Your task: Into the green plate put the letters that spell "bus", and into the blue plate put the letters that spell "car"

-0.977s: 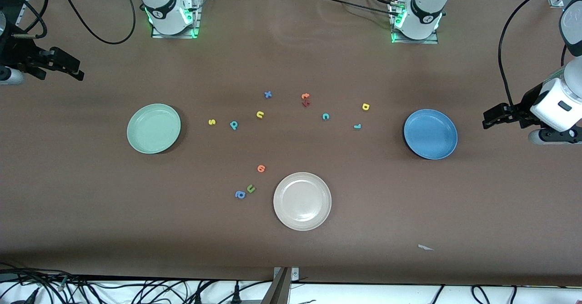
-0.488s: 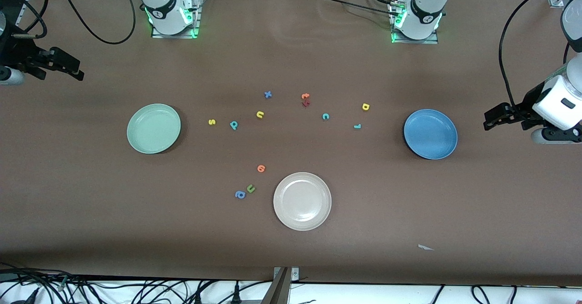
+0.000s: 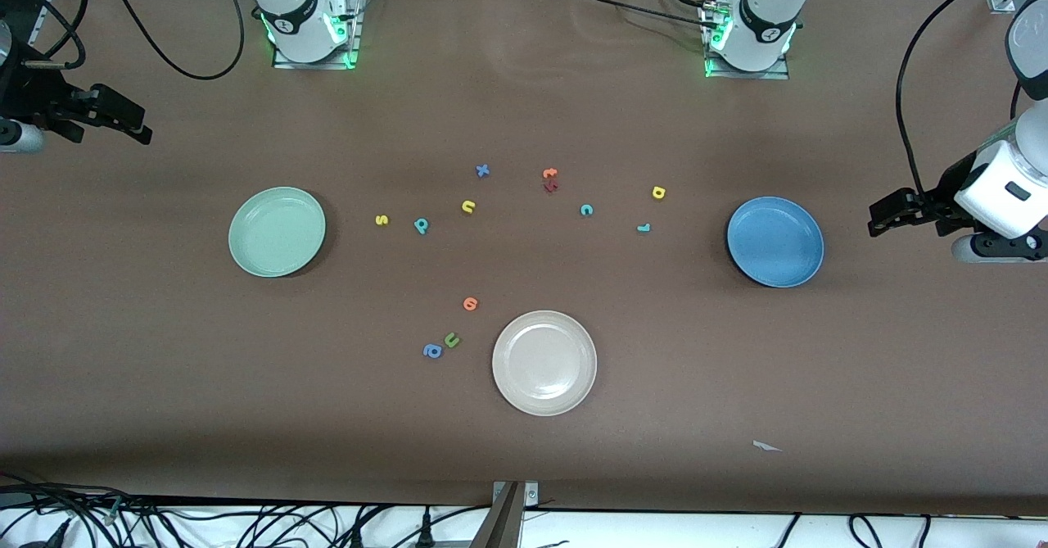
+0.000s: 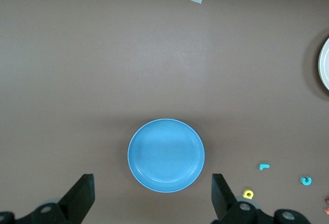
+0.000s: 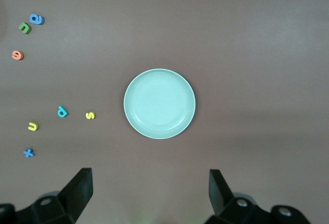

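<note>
A brown table (image 3: pixel 164 368) is seen, and basically nothing's been sorted yet. The green plate (image 3: pixel 277 231) and blue plate (image 3: pixel 775 242) are both left bare, with the bus letters (image 3: pixel 421 224) and car letters (image 3: pixel 586 210) scattered between them. The left gripper (image 4: pixel 149 196) and right gripper (image 5: pixel 149 193) are held spread wide, high over the table's ends.

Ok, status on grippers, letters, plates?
Left gripper open, right gripper open, both empty. Green plate, blue plate empty. Nothing blocking.

We see the green plate (image 3: pixel 277 231) toward the right arm's end and the blue plate (image 3: pixel 775 242) toward the left arm's end. Between them lie the letters (image 3: pixel 421 224), scattered on the table (image 3: pixel 164 351), with the third plate (image 3: pixel 544 362) nearer the front camera.
</note>
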`<state>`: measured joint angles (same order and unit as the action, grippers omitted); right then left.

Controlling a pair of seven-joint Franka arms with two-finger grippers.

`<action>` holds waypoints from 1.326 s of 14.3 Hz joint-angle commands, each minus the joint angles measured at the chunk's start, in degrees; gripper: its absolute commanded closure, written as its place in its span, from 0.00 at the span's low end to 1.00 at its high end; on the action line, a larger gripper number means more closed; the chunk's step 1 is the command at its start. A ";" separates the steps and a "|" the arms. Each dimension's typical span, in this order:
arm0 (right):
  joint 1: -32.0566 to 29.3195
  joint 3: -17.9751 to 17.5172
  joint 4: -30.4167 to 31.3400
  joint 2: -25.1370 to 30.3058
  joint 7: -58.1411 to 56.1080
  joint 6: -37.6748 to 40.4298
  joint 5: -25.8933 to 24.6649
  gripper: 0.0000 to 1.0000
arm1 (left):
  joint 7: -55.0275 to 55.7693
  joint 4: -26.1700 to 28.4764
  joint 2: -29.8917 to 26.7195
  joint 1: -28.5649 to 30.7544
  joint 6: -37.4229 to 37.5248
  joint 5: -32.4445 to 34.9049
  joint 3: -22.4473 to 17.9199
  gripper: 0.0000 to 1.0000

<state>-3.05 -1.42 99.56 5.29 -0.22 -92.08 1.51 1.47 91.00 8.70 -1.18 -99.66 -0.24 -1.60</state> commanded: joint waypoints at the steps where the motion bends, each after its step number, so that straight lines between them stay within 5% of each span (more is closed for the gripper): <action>1: -0.03 -0.17 -1.39 -0.11 -0.31 0.85 -1.59 0.00 | -0.41 -1.35 0.44 0.13 0.87 -0.99 -0.33 0.00; 19: 0.15 -3.33 -1.48 0.07 0.13 2.52 -1.25 0.00 | -0.41 -0.73 0.53 -0.05 1.22 -0.99 -0.24 0.00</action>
<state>-2.84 -4.56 99.19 5.32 -0.32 -91.26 0.77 1.47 91.00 8.86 -1.09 -99.44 -0.24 -1.61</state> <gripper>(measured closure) 0.000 0.000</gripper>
